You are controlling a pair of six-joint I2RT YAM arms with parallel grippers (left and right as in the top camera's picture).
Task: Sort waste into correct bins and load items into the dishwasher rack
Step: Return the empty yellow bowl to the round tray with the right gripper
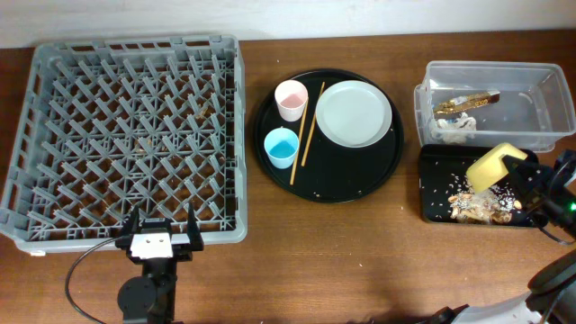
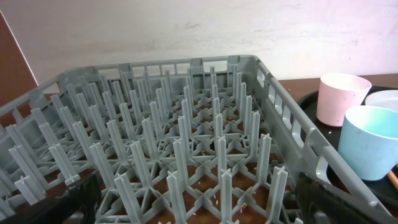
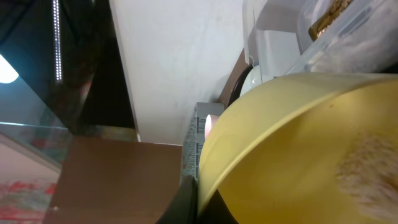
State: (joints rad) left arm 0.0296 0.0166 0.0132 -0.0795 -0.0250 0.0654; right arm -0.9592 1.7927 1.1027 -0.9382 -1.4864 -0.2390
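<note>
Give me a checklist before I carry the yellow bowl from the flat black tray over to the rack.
1. Right gripper shut on yellow bowl: ok.
2. Bowl tilted over the flat black tray, food scraps lying in it: ok.
3. Bowl emptied: not ok, beige residue shows inside in the right wrist view.
4. Left gripper open, holding nothing, at the dishwasher rack's near edge: ok.
5. Rack pegs free of dishes: ok.
6. Path over the round black tray: cannot tell, the bowl's height is unclear.

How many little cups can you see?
2. The pink cup is on the round black tray's left side; the blue cup is just in front of it. None seems hidden.
</note>
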